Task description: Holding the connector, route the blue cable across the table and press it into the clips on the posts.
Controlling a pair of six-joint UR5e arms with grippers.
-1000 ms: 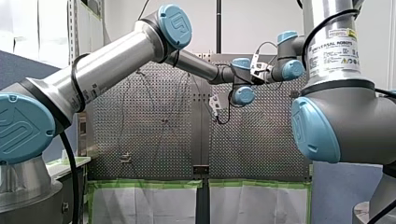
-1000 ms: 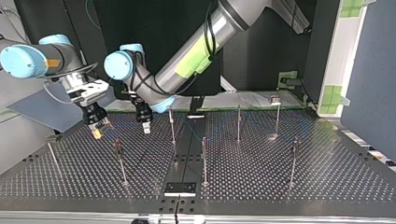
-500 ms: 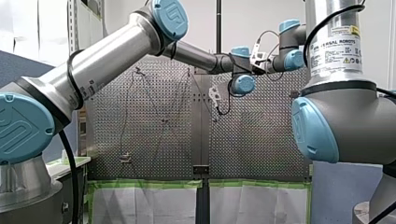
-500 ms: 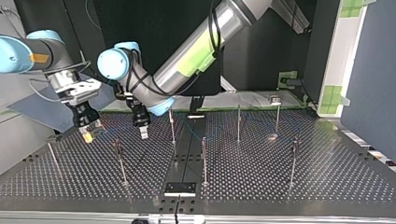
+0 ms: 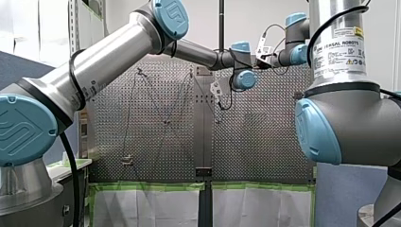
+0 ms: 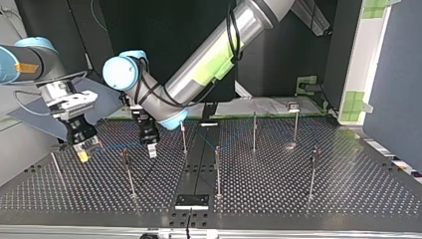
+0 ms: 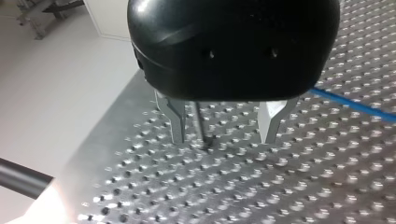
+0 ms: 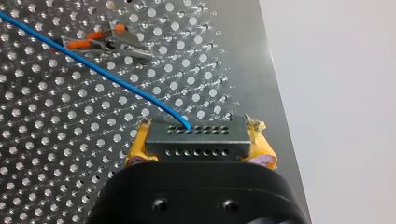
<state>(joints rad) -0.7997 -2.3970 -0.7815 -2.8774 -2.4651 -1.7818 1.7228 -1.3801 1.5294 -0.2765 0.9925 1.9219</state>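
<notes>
Front view, left to right: my left arm [image 5: 108, 56] has the UR logo on its blue joint cap [image 5: 171, 14]. My right arm [image 5: 350, 123] wears a white sticker [image 5: 341, 45] reading UNIVERSAL ROBOTS; the small print under it is too tiny to read.

Top view, same direction: my right gripper [image 6: 82, 153] is at the far left, low over the perforated table [image 6: 348, 189]. Its wrist view shows the yellow pads [image 8: 140, 142] clamped on the black connector [image 8: 196, 144]. The blue cable [image 8: 93, 67] leaves the connector's face and runs off across the holes, past an orange-tipped clip [image 8: 102, 43].

Next over is my left gripper [image 6: 152, 149], metal fingers [image 7: 177, 123] spread and holding nothing. A thin post [image 7: 200, 119] shows in the gap, nearer one finger. Further right the other posts [image 6: 254, 130] stand upright.

Compared with a second ago, both grippers have come nearer the camera in the top view, and the right one has also slid further to that view's left.
</notes>
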